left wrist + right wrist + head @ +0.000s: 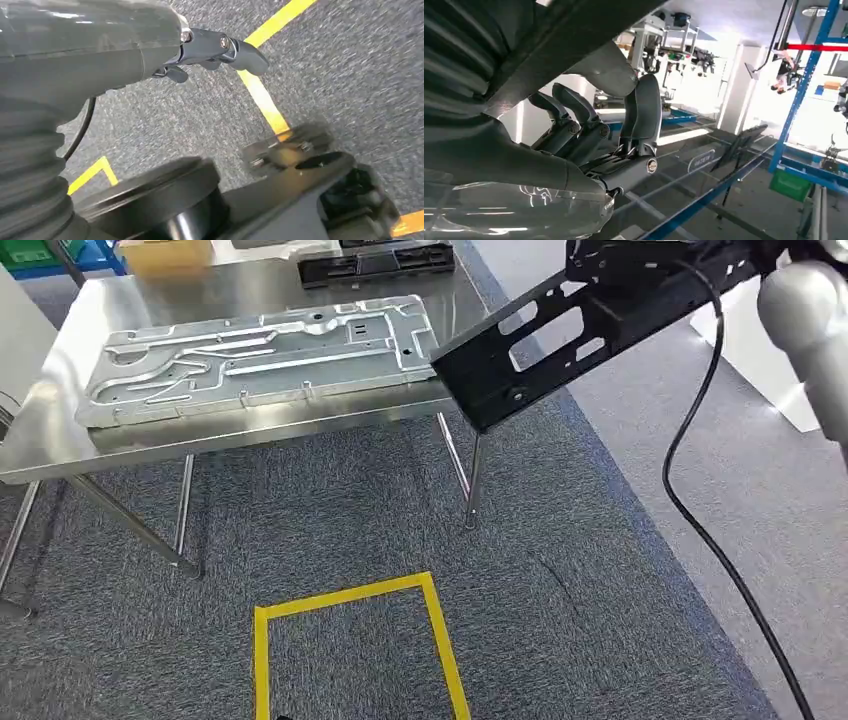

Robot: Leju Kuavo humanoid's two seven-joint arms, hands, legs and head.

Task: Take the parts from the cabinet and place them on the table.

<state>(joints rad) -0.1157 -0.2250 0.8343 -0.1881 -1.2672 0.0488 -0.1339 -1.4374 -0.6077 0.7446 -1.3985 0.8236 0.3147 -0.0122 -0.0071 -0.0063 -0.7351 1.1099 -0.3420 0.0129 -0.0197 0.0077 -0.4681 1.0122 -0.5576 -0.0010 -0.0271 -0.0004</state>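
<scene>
A long black perforated bracket (pixel 560 335) hangs tilted in the air, gripped by my right hand (pixel 624 130), whose fingers curl around the dark part (pixel 574 30). Its lower end hovers at the near right corner of the steel table (pixel 60 430), just beside a large silver stamped plate (pixel 260 360) that lies flat there. Another black part (pixel 375 262) lies at the table's far end. My left hand (pixel 210 50) hangs over the grey carpet with its fingers stretched out and nothing in it.
Yellow tape (pixel 350 600) marks a square on the carpet in front of the table. A black cable (pixel 700 500) hangs from my right arm (pixel 805 320). A blue rack (pixel 60 255) and a tan box (pixel 165 252) stand behind the table.
</scene>
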